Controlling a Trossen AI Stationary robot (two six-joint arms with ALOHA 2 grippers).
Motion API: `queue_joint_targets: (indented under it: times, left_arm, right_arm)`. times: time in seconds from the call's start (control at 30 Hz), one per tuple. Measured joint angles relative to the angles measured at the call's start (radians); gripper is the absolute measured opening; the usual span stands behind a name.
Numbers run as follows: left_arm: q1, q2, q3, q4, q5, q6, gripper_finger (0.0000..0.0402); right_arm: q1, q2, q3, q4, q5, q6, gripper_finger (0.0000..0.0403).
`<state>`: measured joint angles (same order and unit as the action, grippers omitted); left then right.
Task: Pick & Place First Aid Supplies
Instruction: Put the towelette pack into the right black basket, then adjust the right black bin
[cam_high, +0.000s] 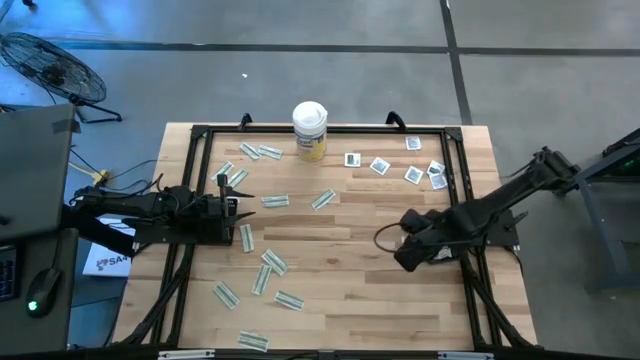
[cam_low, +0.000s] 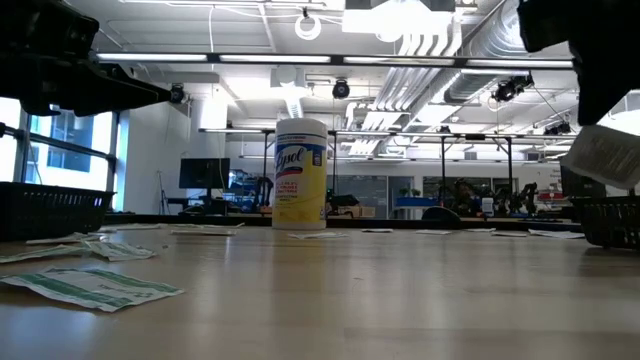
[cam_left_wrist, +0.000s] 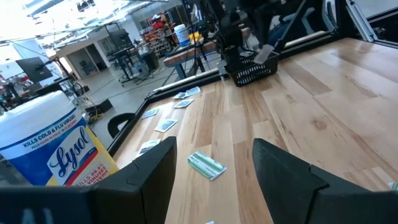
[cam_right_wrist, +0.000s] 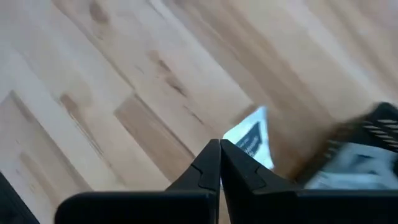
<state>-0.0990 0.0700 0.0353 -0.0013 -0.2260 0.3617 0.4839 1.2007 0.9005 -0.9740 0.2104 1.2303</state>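
Pinched in our closed right end effector (cam_right_wrist: 219, 149) is one white packet (cam_right_wrist: 254, 142), the basket (cam_right_wrist: 364, 146) just beyond it; left end effector (cam_left_wrist: 211, 171) open, waiting near the canister (cam_high: 310, 130)

The left arm reaches in from nine o'clock, lying low and nearly straight across the bench toward three. Its left gripper (cam_high: 243, 203) sits left of the bench's centre with its jaws standing wide apart, nothing between them; both dark fingers (cam_left_wrist: 152, 177) show spread in the left wrist view. The right arm comes in from about two o'clock, bent down toward eight. Its right gripper (cam_high: 408, 255) hangs right of centre, jaws pressed together, pinching a small white packet (cam_right_wrist: 252, 140).
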Motion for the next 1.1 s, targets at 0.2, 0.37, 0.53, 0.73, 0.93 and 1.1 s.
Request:
queue_joint_targets:
  times: [0.2, 0.37, 0.53, 0.73, 0.93, 1.1]
  left_arm:
    - [0.0, 0.0, 0.0, 0.0, 0.0, 0.0, 0.0206]
    - [0.0, 0.0, 0.0, 0.0, 0.0, 0.0, 0.0206]
    - [0.0, 0.0, 0.0, 0.0, 0.0, 0.0, 0.0206]
    - [0.0, 0.0, 0.0, 0.0, 0.0, 0.0, 0.0206]
    - [0.0, 0.0, 0.0, 0.0, 0.0, 0.0, 0.0206]
    - [0.0, 0.0, 0.0, 0.0, 0.0, 0.0, 0.0206]
  right_arm:
    - [0.0, -0.084, 0.0, -0.23, 0.027, 0.072, 0.0001]
    - [0.0, -0.087, -0.001, -0.373, 0.026, 0.148, 0.0001]
    - [0.0, -0.084, -0.09, -0.303, -0.039, 0.168, 0.0001]
    - [-0.017, -0.072, -0.186, -0.24, -0.058, 0.181, 0.0008]
    - [-0.076, -0.068, -0.161, -0.235, -0.038, 0.11, 0.0043]
    - [-0.149, -0.069, -0.161, -0.26, -0.018, 0.072, 0.0082]
